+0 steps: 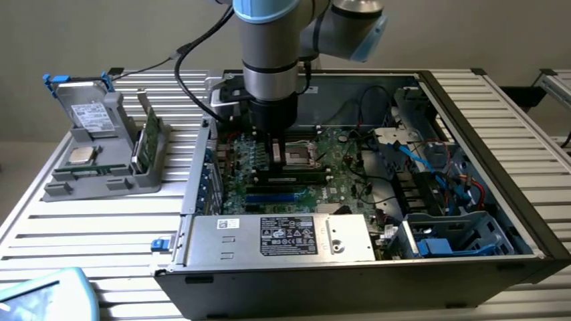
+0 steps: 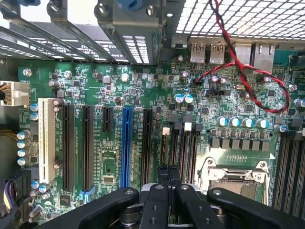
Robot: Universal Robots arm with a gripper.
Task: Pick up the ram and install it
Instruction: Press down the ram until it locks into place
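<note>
Down among the short black slots (image 2: 183, 148) next to the processor socket (image 2: 233, 179), a slim green stick that I take for the ram (image 1: 299, 176) lies lengthwise in the exterior view. It appears to sit in a slot rather than in a grip. The tool (image 1: 279, 159) hangs right over it with its fingers (image 2: 157, 200) pressed together and nothing visibly clamped between them. Whether the tips actually touch the stick's upper edge cannot be told.

The main risk, as I judge it, is a half-seated stick. If the closed tips bear down away from its middle, one end could sink while the other rides high, and the white latches at the slot ends would not catch. That top edge is thin, so the tips could also slide off sideways. They would then land on a neighbouring slot or on the open socket just beside it, which would not tolerate contact. Pushing while the stick is slightly tilted could strain the motherboard (image 2: 143, 86) itself.

A twisted red-and-black cable (image 2: 267, 81) loops over the board beyond the socket, apart from the tool. Outside the open case (image 1: 499, 267), a grey holder (image 1: 98, 180) stands on the counter (image 1: 89, 234), well clear.
</note>
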